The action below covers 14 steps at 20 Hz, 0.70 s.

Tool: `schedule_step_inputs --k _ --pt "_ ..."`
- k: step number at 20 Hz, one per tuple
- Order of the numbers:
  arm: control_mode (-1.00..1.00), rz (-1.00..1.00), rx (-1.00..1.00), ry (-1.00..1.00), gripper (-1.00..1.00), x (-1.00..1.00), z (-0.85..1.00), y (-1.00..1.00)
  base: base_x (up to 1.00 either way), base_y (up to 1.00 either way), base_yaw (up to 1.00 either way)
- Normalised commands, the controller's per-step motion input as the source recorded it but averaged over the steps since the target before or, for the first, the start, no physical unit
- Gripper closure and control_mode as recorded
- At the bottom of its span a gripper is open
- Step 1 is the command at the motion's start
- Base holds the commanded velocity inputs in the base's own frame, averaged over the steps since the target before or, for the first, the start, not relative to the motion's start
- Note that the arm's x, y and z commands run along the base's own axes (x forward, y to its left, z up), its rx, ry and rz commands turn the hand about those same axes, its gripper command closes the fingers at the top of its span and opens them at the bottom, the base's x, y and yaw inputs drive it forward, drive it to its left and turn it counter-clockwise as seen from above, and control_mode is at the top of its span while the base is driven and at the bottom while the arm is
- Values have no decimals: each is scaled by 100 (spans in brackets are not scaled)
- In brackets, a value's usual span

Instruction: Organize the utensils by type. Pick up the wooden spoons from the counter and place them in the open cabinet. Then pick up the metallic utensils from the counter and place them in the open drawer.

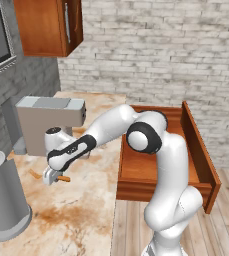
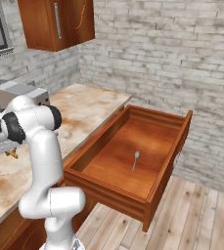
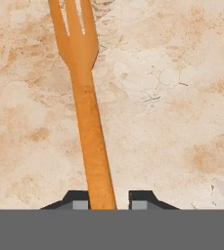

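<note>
A light orange-brown wooden spoon with a slotted, fork-like head lies on the beige marbled counter. My gripper is down over its handle, one fingertip on each side but not yet closed on it. In the left base view the gripper sits low on the counter, with orange ends of the spoon poking out beside it. The reddish-brown drawer stands pulled out, and a thin metal spoon lies on its bottom. The reddish-brown wall cabinet hangs at the upper left.
A grey box-shaped appliance stands on the counter just behind the gripper. A grey round canister sits at the near left. The drawer juts out to the right of the counter, over the wooden floor.
</note>
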Motion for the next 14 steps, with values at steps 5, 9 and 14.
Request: schedule_step_inputs --k 5,9,14 --pt "-100 0 0 0 100 0 0 0 0 0 0" --pt "-100 0 0 0 100 0 0 0 0 0 0" --pt "-100 0 0 -2 100 -9 0 0 0 0 0"
